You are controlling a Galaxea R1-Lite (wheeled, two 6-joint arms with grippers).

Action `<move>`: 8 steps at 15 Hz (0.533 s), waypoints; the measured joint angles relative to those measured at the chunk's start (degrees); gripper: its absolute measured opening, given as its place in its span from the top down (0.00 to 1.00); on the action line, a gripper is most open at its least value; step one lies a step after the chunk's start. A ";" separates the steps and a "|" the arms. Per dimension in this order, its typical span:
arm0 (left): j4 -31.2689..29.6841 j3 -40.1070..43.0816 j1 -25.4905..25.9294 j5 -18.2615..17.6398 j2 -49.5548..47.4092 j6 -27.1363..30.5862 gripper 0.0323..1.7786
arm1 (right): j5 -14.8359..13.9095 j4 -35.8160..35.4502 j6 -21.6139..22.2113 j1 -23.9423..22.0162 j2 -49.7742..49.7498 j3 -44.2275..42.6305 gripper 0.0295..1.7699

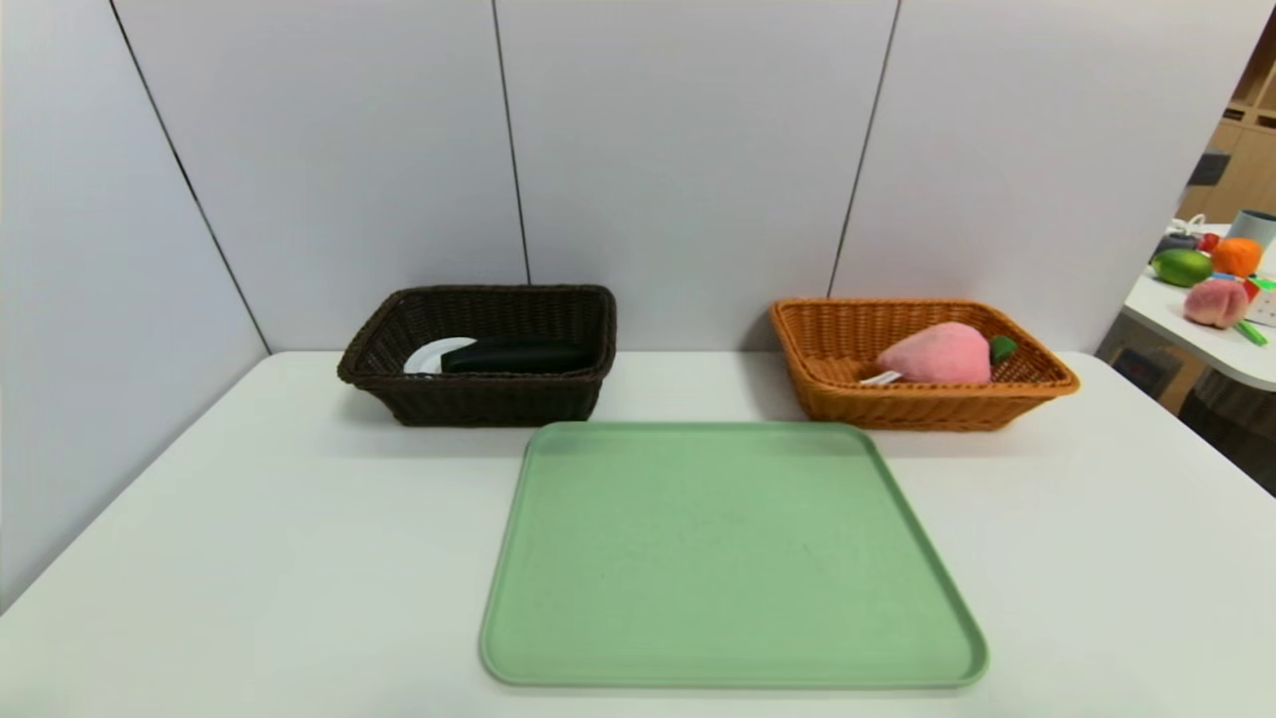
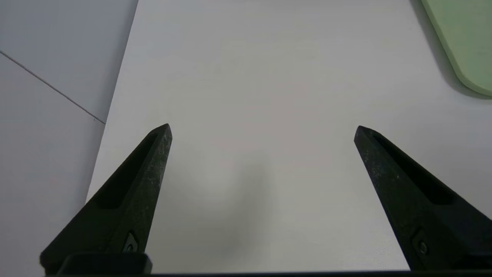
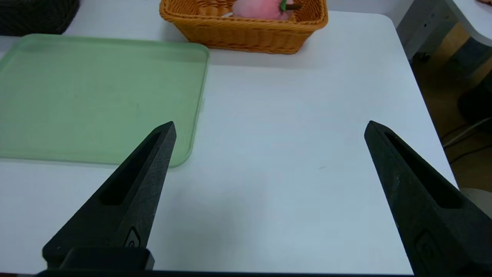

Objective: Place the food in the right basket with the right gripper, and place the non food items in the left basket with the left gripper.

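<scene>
Sorting looked finished: green tray (image 1: 723,558) bare. Pink plush peach (image 1: 942,354) lay in the orange wicker basket (image 1: 927,409), right; white plate (image 1: 436,356) and a dark item (image 1: 518,355) sat in the dark wicker basket (image 1: 488,399), left. Next move, by my reading: none but holding both arms clear.

Left gripper (image 2: 263,129) was spread and empty over white table (image 1: 299,538) near its left side; right gripper (image 3: 271,123) likewise, between tray and right table edge. Baskets stood against the back wall (image 1: 678,150); open tabletop flanked the tray.
</scene>
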 joint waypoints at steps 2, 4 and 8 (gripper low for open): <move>0.04 1.66 0.00 -0.15 -2.12 0.06 0.05 | 0.02 0.46 0.02 -0.41 -2.71 2.10 0.04; -0.02 2.79 -0.05 -0.35 -3.73 0.09 0.05 | 0.07 0.44 0.02 -0.63 -5.49 4.55 0.04; -0.20 5.18 -0.10 -2.43 -7.28 0.09 0.05 | 0.63 0.21 0.02 -0.76 -10.59 8.40 0.04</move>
